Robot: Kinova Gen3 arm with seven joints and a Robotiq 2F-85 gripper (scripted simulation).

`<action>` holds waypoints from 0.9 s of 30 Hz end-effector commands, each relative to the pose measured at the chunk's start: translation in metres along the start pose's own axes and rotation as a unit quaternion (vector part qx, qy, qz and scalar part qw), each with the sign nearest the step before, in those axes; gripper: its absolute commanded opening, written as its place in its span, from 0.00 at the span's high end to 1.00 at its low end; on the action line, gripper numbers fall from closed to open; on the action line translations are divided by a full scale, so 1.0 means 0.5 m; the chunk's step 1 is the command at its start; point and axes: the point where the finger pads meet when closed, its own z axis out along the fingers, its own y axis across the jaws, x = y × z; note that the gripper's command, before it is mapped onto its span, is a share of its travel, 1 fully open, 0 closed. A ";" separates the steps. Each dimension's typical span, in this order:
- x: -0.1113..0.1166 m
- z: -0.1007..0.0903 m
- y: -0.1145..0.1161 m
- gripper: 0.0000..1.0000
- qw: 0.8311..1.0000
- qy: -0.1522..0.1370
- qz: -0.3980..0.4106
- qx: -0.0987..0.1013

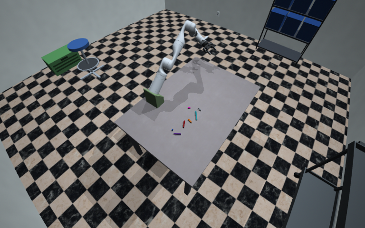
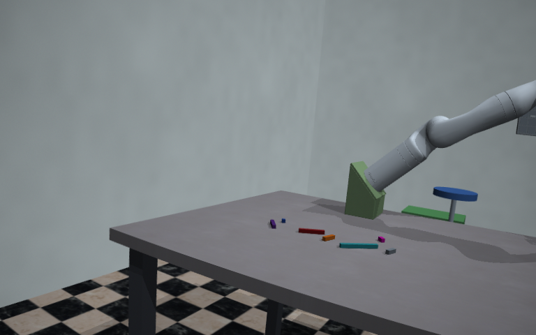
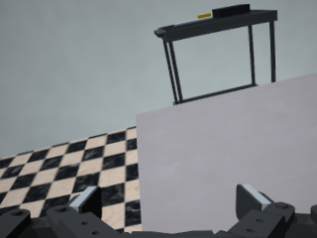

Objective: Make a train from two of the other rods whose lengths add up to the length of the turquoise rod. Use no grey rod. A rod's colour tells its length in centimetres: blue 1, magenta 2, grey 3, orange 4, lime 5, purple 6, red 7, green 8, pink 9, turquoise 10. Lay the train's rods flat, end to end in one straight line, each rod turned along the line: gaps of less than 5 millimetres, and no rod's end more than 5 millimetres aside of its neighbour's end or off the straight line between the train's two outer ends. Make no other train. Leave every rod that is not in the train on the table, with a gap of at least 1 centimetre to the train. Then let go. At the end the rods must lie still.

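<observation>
Several rods lie flat and apart on the grey table. The turquoise rod (image 1: 196, 115) (image 2: 358, 246) lies near the middle. The orange rod (image 1: 189, 120) (image 2: 328, 237) is beside it, then the red rod (image 1: 183, 123) (image 2: 311, 231). The purple rod (image 1: 177, 133) (image 2: 272, 223) and the tiny blue rod (image 1: 172, 129) (image 2: 283, 220) lie toward the table's front. The magenta rod (image 1: 189, 107) (image 2: 380, 239) and the grey rod (image 1: 199, 109) (image 2: 390, 250) lie on the other side. My gripper (image 1: 208, 48) (image 3: 168, 200) is open and empty, high above the table's far end, well away from the rods.
The arm's green base block (image 1: 153, 98) (image 2: 363, 191) stands at the table's edge near the rods. A dark stand (image 3: 218, 54) shows beyond the table in the wrist view. A stool (image 1: 81, 53) and a shelf (image 1: 293, 23) stand on the floor.
</observation>
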 end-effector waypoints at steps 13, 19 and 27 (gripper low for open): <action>0.002 -0.001 -0.001 0.00 1.000 0.000 0.001 0.000; 0.003 -0.001 -0.001 0.00 1.000 0.000 0.001 0.000; 0.027 0.004 -0.003 0.00 1.000 0.002 0.000 -0.001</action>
